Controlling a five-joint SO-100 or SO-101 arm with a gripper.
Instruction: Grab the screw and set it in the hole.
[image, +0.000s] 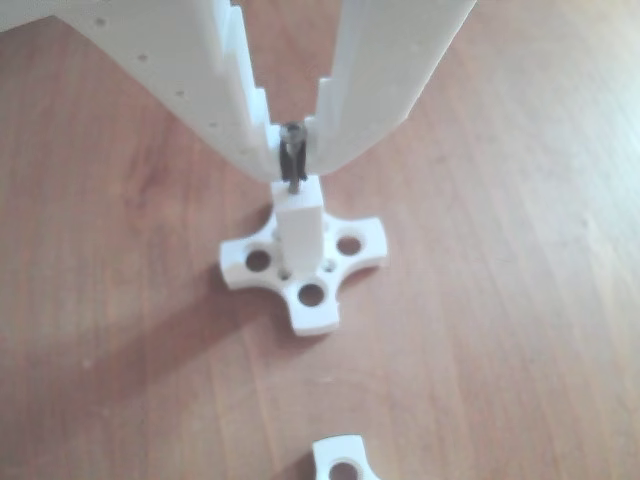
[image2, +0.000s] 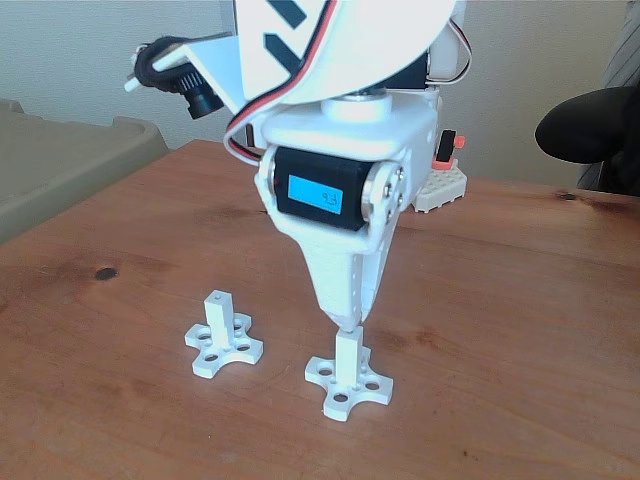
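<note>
So the gripper (image: 293, 165) is pinched shut on the screw (image: 292, 160), holding it upright right over the top of the white post (image: 298, 225). In the other view the screw's lower tip sits at the post's top face, looking like it's just touching or starting into the hole there, though I can't tell how deep it goes, if at all. The post stands on a cross-shaped white base (image: 310, 295) with round holes in its lobes, and in the fixed view that piece (image2: 348, 385) sits toward the near edge of the wooden table (image2: 520, 330), with the gripper (image2: 348, 322) tapering down onto it. A second post and base (image2: 222, 340) stands just beside it on the left in that view, nearer the left edge. Handling-wise I'd guess the screw is super light, stiff, and slick metal, so it can easily tilt or squirt out from between hard plastic fingers (image: 385, 80). Best hold looks like what's happening now: up near the head end, leaving the lower shank free to find the hole. Grab it lower and the fingertips would bump the post first. The post piece looks light too, so any sideways nudge could probably slide or tip it on the table. There's also a bit of another white piece (image: 343, 460) at the bottom edge of the other view.
</note>
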